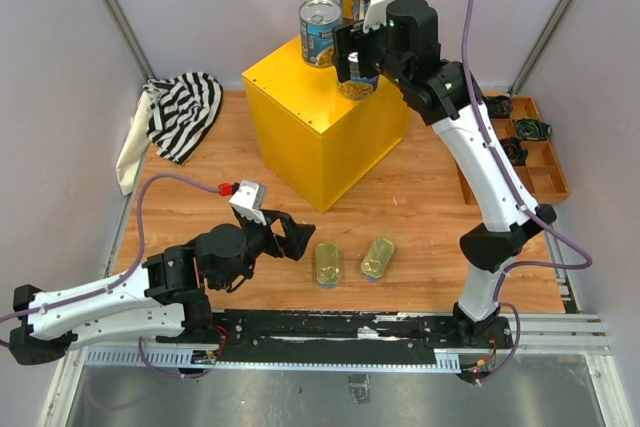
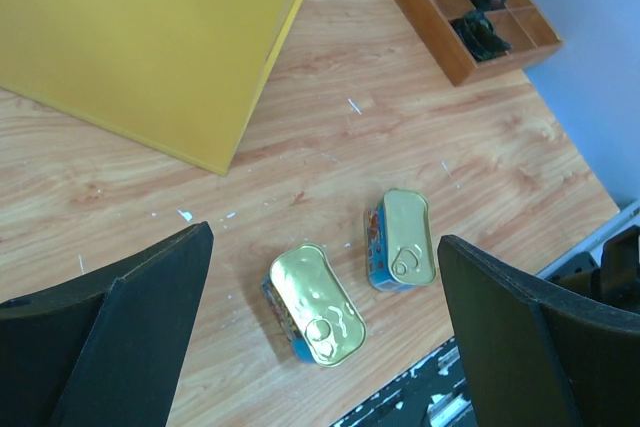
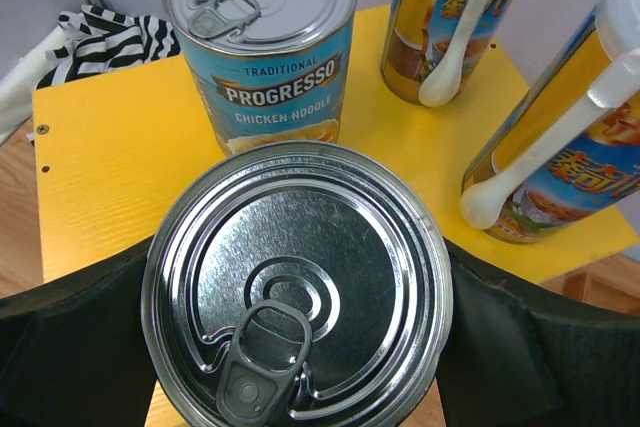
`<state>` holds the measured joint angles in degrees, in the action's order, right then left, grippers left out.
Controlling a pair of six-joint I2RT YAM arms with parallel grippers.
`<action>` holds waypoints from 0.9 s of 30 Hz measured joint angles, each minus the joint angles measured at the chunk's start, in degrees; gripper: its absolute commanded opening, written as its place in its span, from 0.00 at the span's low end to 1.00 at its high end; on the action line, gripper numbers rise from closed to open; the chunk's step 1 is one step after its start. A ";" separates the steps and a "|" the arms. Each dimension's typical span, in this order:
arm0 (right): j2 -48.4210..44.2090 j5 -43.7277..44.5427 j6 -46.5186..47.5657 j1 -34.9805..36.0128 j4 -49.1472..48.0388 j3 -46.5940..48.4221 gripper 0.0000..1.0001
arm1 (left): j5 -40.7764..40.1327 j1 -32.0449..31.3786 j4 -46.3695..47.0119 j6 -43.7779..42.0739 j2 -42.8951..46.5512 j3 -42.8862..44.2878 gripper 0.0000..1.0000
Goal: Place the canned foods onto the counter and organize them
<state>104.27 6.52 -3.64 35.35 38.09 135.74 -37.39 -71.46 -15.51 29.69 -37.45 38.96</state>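
My right gripper [image 1: 358, 69] is shut on a wide blue-labelled can [image 3: 300, 287], its black fingers pressing both sides. It holds the can at the near right edge of the yellow counter [image 1: 320, 122]; whether the can rests on the top I cannot tell. A second blue-labelled can [image 3: 265, 47] and two tall slim cans [image 3: 440, 17] [image 3: 570, 147] stand upright on the counter [image 3: 110, 167]. Two flat golden tins [image 2: 315, 304] [image 2: 405, 239] lie side by side on the wooden table. My left gripper [image 2: 325, 247] hangs wide open above them, touching neither.
A brown compartmented tray [image 1: 520, 147] with small black gadgets sits at the right edge of the table. A striped cloth [image 1: 180, 112] lies at the far left. The black rail [image 1: 350, 327] with the arm bases runs just near of the tins.
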 measured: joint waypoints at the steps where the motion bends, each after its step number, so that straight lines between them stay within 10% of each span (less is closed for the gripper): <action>1: 0.00 -0.02 -0.35 -0.31 0.48 0.00 0.01 | 0.39 0.00 0.07 -0.13 -0.35 0.00 0.99; 27: 2.89 -4.24 -3.63 -5.03 0.42 2.10 0.11 | 5.38 0.85 1.53 -0.31 -2.21 -1.49 0.99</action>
<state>107.15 2.28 -7.27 30.33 38.50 137.84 -32.01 -70.61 -13.98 29.39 -39.66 37.47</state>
